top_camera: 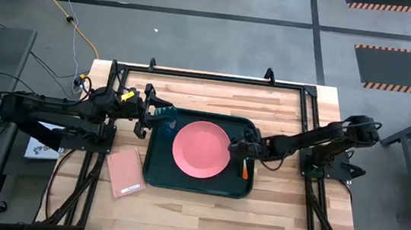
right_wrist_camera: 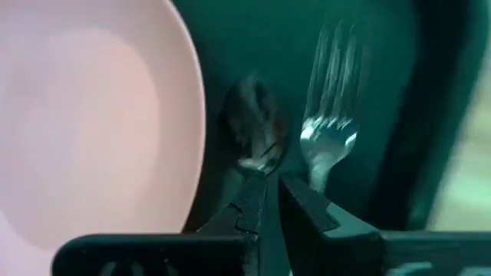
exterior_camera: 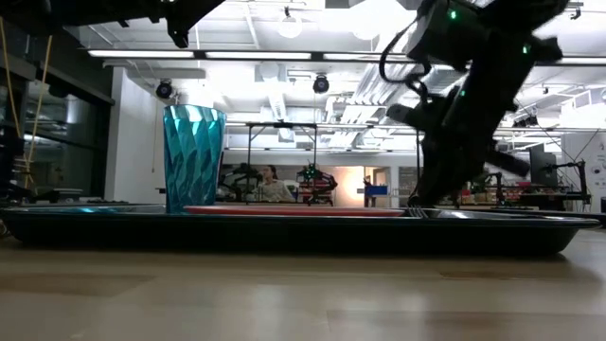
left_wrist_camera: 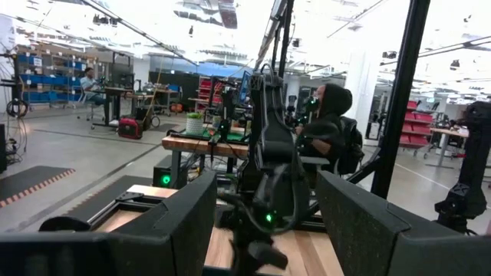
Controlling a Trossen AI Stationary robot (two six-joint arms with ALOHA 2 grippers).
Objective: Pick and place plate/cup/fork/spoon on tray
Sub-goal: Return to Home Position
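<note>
1. The tray (top_camera: 155, 172), dark green, lies at the centre of the high view on the wooden table (top_camera: 287, 208).
2. The plate (top_camera: 200, 149), salmon-pink, rests flat in the middle of the tray.
3. The cup (top_camera: 165, 116), teal, stands upright in the tray's upper-left corner; in the low view it rises at left of centre (exterior_camera: 193, 157).
4. The fork (top_camera: 245, 168), orange-handled, lies along the tray's right side, just beside the plate; its tines show right of centre in the right wrist view (right_wrist_camera: 331, 115).
5. The spoon (right_wrist_camera: 253, 126), dark, lies between plate and fork, its bowl at mid-frame.
6. The right gripper (right_wrist_camera: 265, 192) is low over the tray's right side, its fingers drawn narrow around the spoon's handle.
7. The left gripper (top_camera: 147, 113) hovers at the tray's upper-left edge, next to the cup; its fingers (left_wrist_camera: 176, 230) stand wide apart, holding nothing.
8. A pink pad (top_camera: 126, 172) lies on the table left of the tray.
</note>
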